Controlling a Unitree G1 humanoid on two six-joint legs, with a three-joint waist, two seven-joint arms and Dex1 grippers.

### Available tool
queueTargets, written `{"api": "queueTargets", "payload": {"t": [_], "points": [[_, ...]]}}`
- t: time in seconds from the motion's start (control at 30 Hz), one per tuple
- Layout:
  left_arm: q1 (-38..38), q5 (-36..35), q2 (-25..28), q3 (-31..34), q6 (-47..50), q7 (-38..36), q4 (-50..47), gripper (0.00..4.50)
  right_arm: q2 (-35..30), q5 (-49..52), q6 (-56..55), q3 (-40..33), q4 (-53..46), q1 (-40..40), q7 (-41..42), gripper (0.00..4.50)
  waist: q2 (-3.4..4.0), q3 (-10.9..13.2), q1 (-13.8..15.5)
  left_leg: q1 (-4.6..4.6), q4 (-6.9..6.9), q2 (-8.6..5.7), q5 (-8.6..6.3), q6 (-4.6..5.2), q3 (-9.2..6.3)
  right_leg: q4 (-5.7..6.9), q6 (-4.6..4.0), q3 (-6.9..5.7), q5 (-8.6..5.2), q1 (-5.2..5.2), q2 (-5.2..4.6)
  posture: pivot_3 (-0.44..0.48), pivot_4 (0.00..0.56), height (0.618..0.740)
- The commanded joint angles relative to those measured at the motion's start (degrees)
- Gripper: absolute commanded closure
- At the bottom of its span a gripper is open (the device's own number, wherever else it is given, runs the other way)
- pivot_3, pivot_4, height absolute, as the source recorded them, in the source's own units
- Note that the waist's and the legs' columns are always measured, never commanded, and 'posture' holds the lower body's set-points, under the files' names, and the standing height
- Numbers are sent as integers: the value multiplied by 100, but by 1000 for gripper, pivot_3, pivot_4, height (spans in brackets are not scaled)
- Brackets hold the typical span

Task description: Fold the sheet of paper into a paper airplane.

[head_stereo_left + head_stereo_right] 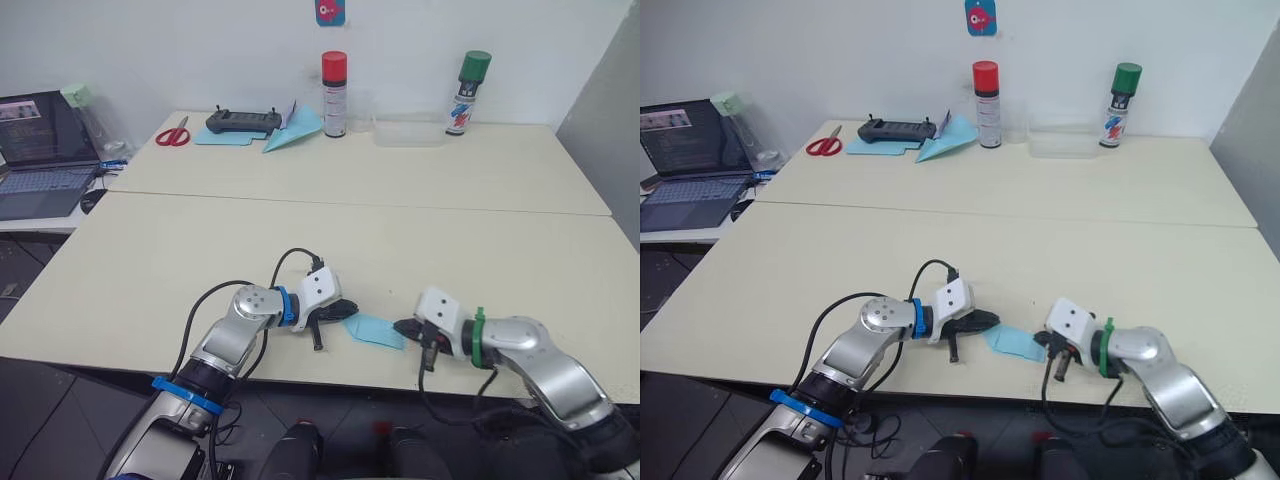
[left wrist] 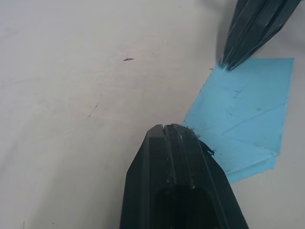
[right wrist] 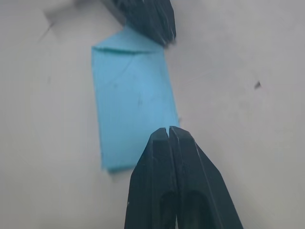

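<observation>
Both sets of jaws are clenched with nothing between them. The left gripper (image 1: 343, 309) has its closed tips pressing on one end of the thin light blue sheet of paper (image 1: 375, 330), and the right gripper (image 1: 404, 327) bears with its closed tips on the opposite end, so the paper lies flat on the pale counter (image 1: 200, 250) directly between the two sets of jaws, close to the counter's near edge.

The step in hand looks like flattening or pinning a fold. To do it well, one set of jaws should hold its end firmly down while the other slides along the crease, keeping the pressure low enough that the thin paper does not skid or buckle.

The paper is already folded into a narrow oblong. At the left jaws' end a small flap is turned over, and fine crease lines run slantwise across its face. It has no pointed nose or wings yet, so the task seems to be at an early stage.

Well beyond both jaws, at the far side of the counter, lie a second light blue paper dart (image 1: 292, 134) on a flat blue sheet, red-handled scissors (image 1: 173, 134), a black handheld controller (image 1: 243, 122) and two spray cans (image 1: 334, 93).
</observation>
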Motion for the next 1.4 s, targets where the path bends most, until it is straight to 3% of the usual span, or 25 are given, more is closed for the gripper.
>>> {"api": "queueTargets", "payload": {"t": [0.03, 0.27, 0.37, 0.57, 0.73, 1.0, 1.13, 1.4], "points": [[228, 251, 114, -253, 152, -108, 214, 4500, -323, -37, 182, -228, 117, 381, 31, 4456, 0, -2, 1, 0, 0, 0, 0, 0, 0, 0, 0, -1, 0, 1, 0, 0, 150, 740], [229, 254, 134, -271, 139, -131, 206, 4500, 222, 665, -145, -891, -104, -23, -18, 4456, 0, -1, -17, 1, 0, 4, -1, 1, 0, -3, 0, 1, 0, 1, 0, 0, 150, 740], [218, 259, 134, -274, 137, -123, 201, 4500, 455, 652, -383, -806, 10, -360, -31, 4456, 7, 0, -30, 2, -1, 4, -1, 1, 1, -1, 1, 1, 0, -2, 0, 0, 150, 740], [218, 274, 112, -285, 136, -94, 162, 4500, 1025, 411, -156, 35, 128, -636, -143, 4456, 5, 1, -22, -3, -6, 2, -1, 0, -7, -3, -3, -1, -2, -2, 2, 0, 150, 740], [263, 258, 134, -265, 165, -78, 73, 4500, 962, -276, -207, 833, 404, -563, -296, 4456, 6, 1, -23, -2, -5, -1, -1, 0, -13, -3, -1, 2, -1, -7, 1, 0, 150, 740], [255, -571, -251, 220, 546, -16, -956, 4500, 853, -429, -228, 852, 635, -459, -303, 4456, 3, 1, -55, 1, -17, 3, -1, -1, -22, -3, -5, 0, -3, -7, 2, 0, 150, 740], [225, -231, -362, 58, 659, 249, -718, 4500, 832, -425, -262, 809, 701, -504, -283, 4456, 1, 2, -62, 1, -17, 4, -1, -1, -20, -2, -4, -1, -3, -8, 4, 0, 150, 740], [485, 349, 82, -144, 509, 420, -319, 4500, 778, -432, -249, 779, 680, -491, -266, 4456, 2, 0, -83, 7, -17, 5, -1, -1, -18, -2, -3, 2, -3, -4, 6, 0, 150, 740]]}}
